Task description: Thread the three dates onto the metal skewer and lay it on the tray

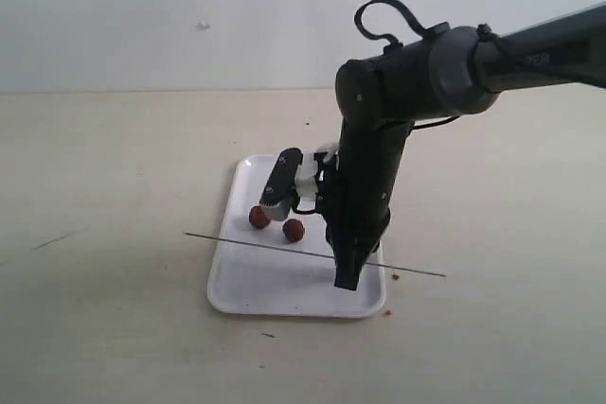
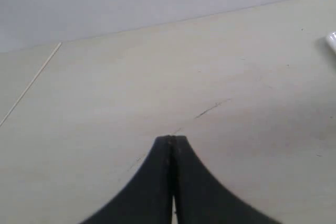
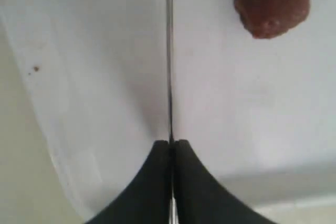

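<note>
Holding the rod: the right gripper (image 1: 347, 279) points steeply down over the tray with its jaws pressed shut on the very thin, straight, dark grey metal skewer (image 1: 256, 244), clamping it nearer its right end.
Skewer axis: nearly level, running left to right across the exterior view, with both ends past the tray's rim. Whether it touches the tray cannot be told.
Tray: the white, shallow rectangular plastic tray (image 1: 237, 286) with rounded corners sits on the pale tabletop (image 1: 114, 328).
Tray contents: one small, wrinkled red-brown date (image 1: 258, 218) and a second (image 1: 294, 229) lie loose and close together but not touching. A third is not visible and may be hidden behind the arm.
Deciding relation: both dates lie to the left of the right jaws and just beyond the skewer's long free stretch, beside its line and not on it. The free left tip reaches past them, off the tray's left edge.
Left gripper (image 2: 169, 139): jaws closed on nothing, hanging over bare tabletop with only a corner of the tray at the edge of its wrist view. It is out of the exterior view and well apart from the dates.
Nearer arm: the right, though it is occupied with the skewer.
Progress, as a judgement: nothing is threaded, so a date and the free tip have yet to be brought into line.
</note>
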Controlling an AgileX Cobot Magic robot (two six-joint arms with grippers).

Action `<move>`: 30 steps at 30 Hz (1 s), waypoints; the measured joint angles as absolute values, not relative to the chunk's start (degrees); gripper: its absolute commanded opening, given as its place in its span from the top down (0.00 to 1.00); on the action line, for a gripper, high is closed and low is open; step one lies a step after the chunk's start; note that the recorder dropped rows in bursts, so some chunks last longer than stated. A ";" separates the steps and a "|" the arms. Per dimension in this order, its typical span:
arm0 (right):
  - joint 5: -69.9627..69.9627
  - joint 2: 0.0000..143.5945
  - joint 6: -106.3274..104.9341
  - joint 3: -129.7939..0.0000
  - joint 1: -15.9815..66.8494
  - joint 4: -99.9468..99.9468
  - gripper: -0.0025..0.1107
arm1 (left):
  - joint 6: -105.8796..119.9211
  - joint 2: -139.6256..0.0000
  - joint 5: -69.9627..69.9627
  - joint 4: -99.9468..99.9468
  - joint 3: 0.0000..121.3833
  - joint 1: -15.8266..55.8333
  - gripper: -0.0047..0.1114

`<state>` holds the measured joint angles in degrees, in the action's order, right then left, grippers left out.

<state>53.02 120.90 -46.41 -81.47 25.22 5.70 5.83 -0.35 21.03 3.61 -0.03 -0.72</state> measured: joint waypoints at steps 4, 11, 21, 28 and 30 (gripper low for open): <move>55.41 115.63 -45.33 -81.47 25.22 5.81 0.98 | 5.83 -0.35 21.03 3.61 -0.03 -0.72 0.96; 59.07 106.26 -42.65 -81.47 25.22 6.56 0.98 | 5.83 -0.35 21.03 3.61 -0.03 -0.72 0.96; 49.50 100.65 -14.58 -80.66 25.22 6.99 0.98 | 5.83 -0.35 21.03 3.61 -0.03 -0.72 0.96; 52.42 99.68 -13.35 -80.49 17.65 6.30 0.98 | 6.39 -0.35 19.96 3.73 -0.03 -0.72 0.96; 53.28 99.64 -13.35 -80.49 13.60 6.12 0.98 | 6.63 -0.35 16.43 3.82 -0.11 -0.72 0.96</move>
<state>53.28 99.64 -13.35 -80.49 13.60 6.12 6.63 -0.35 16.43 3.82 -0.11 -0.72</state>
